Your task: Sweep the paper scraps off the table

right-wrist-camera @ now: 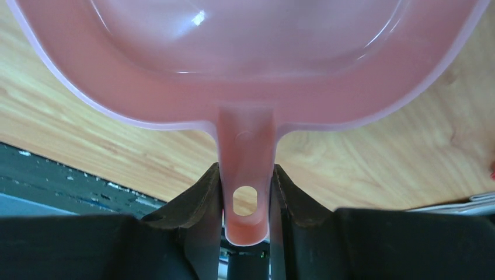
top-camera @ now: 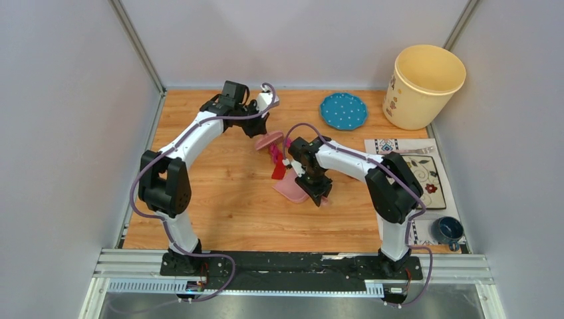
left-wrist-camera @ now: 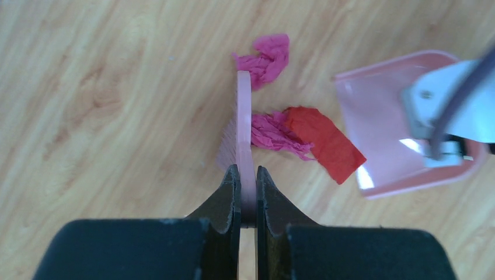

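Crumpled red and magenta thin-paper scraps point(left-wrist-camera: 309, 137) lay on the orange-brown wood-grain table point(left-wrist-camera: 87, 87), at five o'clock from the pale pink hand brush point(left-wrist-camera: 244, 111) clamped in the left gripper point(left-wrist-camera: 247, 172). Feather-light and limp, they probably needed pushing, not pinching. The right gripper point(right-wrist-camera: 245, 172) clamped the pale pink plastic dustpan point(right-wrist-camera: 245, 58) by its handle. No readable writing showed.

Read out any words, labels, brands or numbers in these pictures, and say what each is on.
None can be read.
The cream bucket bears small dark marks on its side, too small to tell print from ornament.
The white placemat shows only a pattern, no letters.
The pink dustpan and the brush carry no lettering.
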`<move>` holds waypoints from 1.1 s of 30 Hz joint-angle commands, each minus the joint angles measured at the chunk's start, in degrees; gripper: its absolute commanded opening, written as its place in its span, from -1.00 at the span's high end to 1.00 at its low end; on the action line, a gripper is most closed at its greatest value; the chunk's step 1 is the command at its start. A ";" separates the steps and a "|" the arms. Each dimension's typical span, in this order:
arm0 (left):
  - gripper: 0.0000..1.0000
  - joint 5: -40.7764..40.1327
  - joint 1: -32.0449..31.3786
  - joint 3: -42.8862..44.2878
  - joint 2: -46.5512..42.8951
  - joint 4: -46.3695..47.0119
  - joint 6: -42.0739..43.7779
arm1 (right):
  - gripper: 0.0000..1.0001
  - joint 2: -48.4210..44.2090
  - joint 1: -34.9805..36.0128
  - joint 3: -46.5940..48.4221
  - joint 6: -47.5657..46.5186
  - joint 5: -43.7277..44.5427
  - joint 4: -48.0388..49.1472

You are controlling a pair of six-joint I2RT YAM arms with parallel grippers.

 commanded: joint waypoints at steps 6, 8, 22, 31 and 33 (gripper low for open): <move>1.00 4.20 -1.74 0.46 -4.16 -15.45 -14.23 | 1.00 5.56 -1.08 8.50 -1.72 0.54 3.93; 1.00 7.70 -1.83 -0.42 -5.82 -14.84 -16.53 | 1.00 5.66 -1.08 8.85 -1.81 0.37 4.46; 1.00 4.66 -2.18 0.45 -11.01 -13.87 -18.22 | 1.00 -2.42 -0.99 4.64 -6.46 -3.94 8.51; 1.00 -8.89 -2.27 2.83 -15.06 -13.51 -8.64 | 1.00 -8.75 -0.91 -0.19 -9.63 -6.05 10.87; 1.00 -10.55 -2.10 3.27 -15.32 -13.87 -7.23 | 1.00 -10.51 -0.82 -0.20 -10.07 -6.49 10.97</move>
